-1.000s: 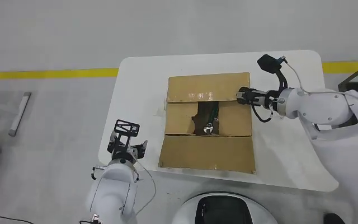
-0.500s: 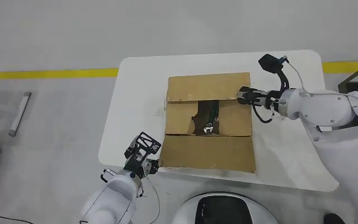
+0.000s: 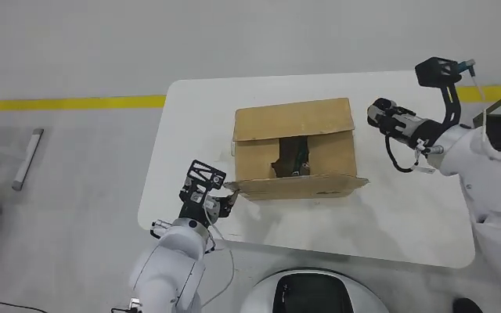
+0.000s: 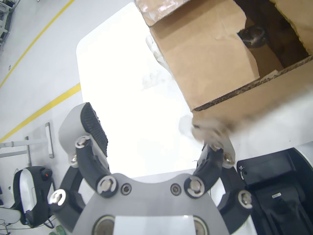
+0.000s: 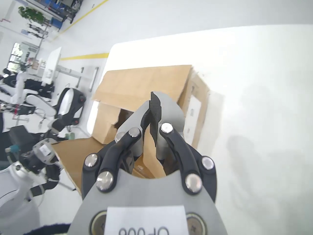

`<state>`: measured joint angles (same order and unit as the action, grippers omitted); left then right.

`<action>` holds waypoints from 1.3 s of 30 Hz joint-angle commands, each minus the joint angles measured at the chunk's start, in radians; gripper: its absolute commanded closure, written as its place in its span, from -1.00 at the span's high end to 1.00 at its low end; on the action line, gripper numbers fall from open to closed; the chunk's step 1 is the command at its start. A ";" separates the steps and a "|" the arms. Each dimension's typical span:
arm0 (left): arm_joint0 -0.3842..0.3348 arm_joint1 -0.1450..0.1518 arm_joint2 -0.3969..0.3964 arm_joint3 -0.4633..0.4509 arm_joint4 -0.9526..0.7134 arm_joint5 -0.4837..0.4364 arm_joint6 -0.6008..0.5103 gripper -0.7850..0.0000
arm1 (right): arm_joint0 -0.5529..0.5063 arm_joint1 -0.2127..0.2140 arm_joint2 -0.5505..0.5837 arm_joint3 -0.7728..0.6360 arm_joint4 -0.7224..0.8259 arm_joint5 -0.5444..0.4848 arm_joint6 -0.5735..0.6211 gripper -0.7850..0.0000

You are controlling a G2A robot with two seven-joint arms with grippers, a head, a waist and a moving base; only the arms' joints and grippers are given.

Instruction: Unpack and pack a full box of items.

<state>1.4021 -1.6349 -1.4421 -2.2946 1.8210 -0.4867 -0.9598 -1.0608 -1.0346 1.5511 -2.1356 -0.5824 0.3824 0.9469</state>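
Cardboard box (image 3: 293, 129) sits in the middle of the table (image 3: 196, 125), long axis running left to right. Its near flap (image 3: 301, 188) stands raised, and that flap's left corner touches one fingertip of the left gripper (image 3: 210, 184), which is spread wide, so the left arm is nearer. Right gripper (image 5: 153, 107), pressed together on nothing, hangs near the box's right end, where a white label (image 5: 194, 110) carries print too small to read.

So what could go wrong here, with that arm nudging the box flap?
The left gripper is open, with one finger against the corner of the near flap; nothing clamps it, so the flap could slip off and fall. The push might also slide the box across the table, since the right gripper, shut and off to one side, isn't steadying it.
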 commanded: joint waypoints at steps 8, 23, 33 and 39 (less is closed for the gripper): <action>-0.076 -0.003 0.077 0.068 0.013 0.162 -0.019 1.00 | -0.075 0.009 0.065 -0.027 -0.065 -0.018 0.006 -1.00; -0.147 -0.004 0.161 0.192 0.034 0.283 -0.037 1.00 | -0.209 0.003 0.082 -0.047 -0.116 -0.164 -0.313 -1.00; -0.166 -0.002 0.166 0.243 0.046 0.344 -0.039 1.00 | -0.229 -0.016 -0.132 0.012 -0.330 -0.346 -0.651 -1.00; -0.177 -0.002 0.165 0.248 0.043 0.378 -0.056 1.00 | -0.103 -0.043 -0.324 0.133 -0.462 -0.304 -0.675 -1.00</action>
<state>1.2255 -1.6371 -1.2763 -2.0462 1.8633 -0.1109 -1.0140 -1.1846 -1.0740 1.2548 -2.0263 -1.0228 0.0723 0.2688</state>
